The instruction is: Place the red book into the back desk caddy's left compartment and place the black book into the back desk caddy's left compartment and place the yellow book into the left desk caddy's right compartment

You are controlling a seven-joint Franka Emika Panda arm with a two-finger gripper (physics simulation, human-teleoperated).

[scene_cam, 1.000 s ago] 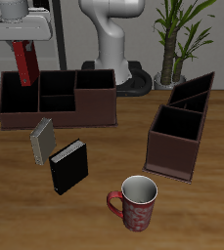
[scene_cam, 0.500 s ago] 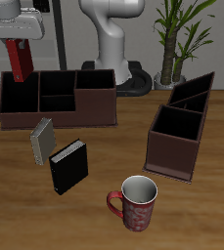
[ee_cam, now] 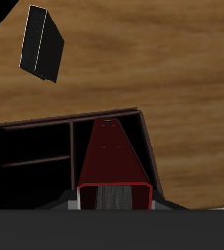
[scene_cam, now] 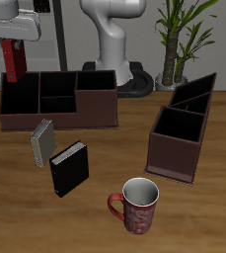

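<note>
Gripper point(scene_cam: 13, 42): raised above the outer end of the back desk caddy point(scene_cam: 57, 99); jaws pinching the red book point(scene_cam: 13, 62), which hangs upright below them, its lower edge near the caddy's rim. In the wrist view the red book point(ee_cam: 112, 161) runs lengthwise over the caddy's end compartment.

Back desk caddy: dark brown, long, divided into several compartments, standing far back on the counter point(scene_cam: 105, 208).

Black book point(scene_cam: 69, 169): upright on the counter, in front of the back caddy.

Yellow book point(scene_cam: 42, 143): standing just beside the black book, slightly farther back; it shows mainly its pale grey cover.

Left desk caddy point(scene_cam: 184, 128): dark brown, angled, well apart from the books.

Mug point(scene_cam: 137, 206): red patterned, near the counter's front edge.

Potted plant point(scene_cam: 179, 40): behind the left caddy.
</note>
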